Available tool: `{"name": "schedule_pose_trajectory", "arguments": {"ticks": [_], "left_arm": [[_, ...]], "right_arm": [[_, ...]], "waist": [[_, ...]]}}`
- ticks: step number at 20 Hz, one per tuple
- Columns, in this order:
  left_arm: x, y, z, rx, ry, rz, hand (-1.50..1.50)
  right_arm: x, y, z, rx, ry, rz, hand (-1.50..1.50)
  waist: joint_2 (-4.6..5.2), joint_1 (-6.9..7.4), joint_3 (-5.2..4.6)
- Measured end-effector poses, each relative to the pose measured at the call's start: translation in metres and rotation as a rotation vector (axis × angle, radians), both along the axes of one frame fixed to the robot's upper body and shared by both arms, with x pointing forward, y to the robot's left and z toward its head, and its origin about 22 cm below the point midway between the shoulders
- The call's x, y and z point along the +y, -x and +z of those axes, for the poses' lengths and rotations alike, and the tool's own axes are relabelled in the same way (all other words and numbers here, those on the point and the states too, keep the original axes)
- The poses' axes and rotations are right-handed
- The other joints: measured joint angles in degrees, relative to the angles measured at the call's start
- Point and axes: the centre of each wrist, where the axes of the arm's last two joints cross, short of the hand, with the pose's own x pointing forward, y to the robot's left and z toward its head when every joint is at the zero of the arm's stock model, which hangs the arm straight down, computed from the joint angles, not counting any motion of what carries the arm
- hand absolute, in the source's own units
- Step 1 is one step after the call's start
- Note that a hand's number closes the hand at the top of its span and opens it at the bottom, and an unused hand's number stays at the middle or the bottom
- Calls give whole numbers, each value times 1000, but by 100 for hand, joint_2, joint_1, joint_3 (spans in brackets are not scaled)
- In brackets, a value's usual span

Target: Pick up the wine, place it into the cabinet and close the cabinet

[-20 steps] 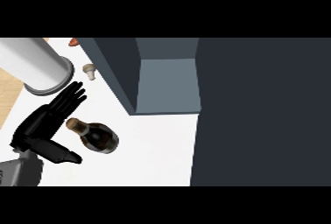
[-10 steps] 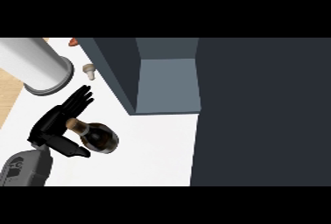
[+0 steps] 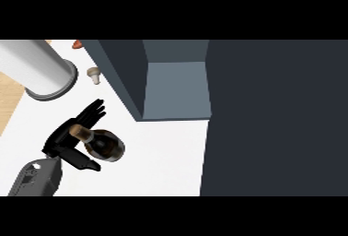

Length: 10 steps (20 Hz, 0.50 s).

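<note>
The wine bottle [image 3: 107, 144], dark with a brownish neck, stands on the white counter [image 3: 163, 161] at the lower left. My left hand [image 3: 63, 138] is right against its left side. The straight fingers [image 3: 90, 113] reach past the neck toward the upper right, and the thumb [image 3: 83, 162] lies below the bottle's body. The fingers are not curled round the bottle. The dark cabinet [image 3: 122, 76] stands behind and to the right, its grey inside [image 3: 175, 90] showing open. A wide dark panel [image 3: 272, 115], likely its door, fills the view's right side. My right hand does not show.
A large grey cylinder [image 3: 39, 69] lies at the upper left, close to my fingers. A small pale object [image 3: 95, 75] and a reddish one [image 3: 78, 44] sit near the cabinet's left wall. The counter's left edge borders a wooden strip [image 3: 8, 99].
My left hand has slid right up to the bottle, which now sits between fingers and thumb. The forearm has moved further into view at the lower left. The bottle has stayed put.
</note>
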Motion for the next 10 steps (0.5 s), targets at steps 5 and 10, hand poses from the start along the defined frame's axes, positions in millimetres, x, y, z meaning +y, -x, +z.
{"name": "schedule_pose_trajectory", "arguments": {"ticks": [5,10], "left_arm": [[-8,8,-22,17,8,-16,-150],[-7,13,-37,39,53,3,-150]], "right_arm": [[-1,-2,3,-10,3,-10,-150],[1,-2,4,0,4,0,-150]], "waist": [[0,16,0],[-1,19,-1]]}}
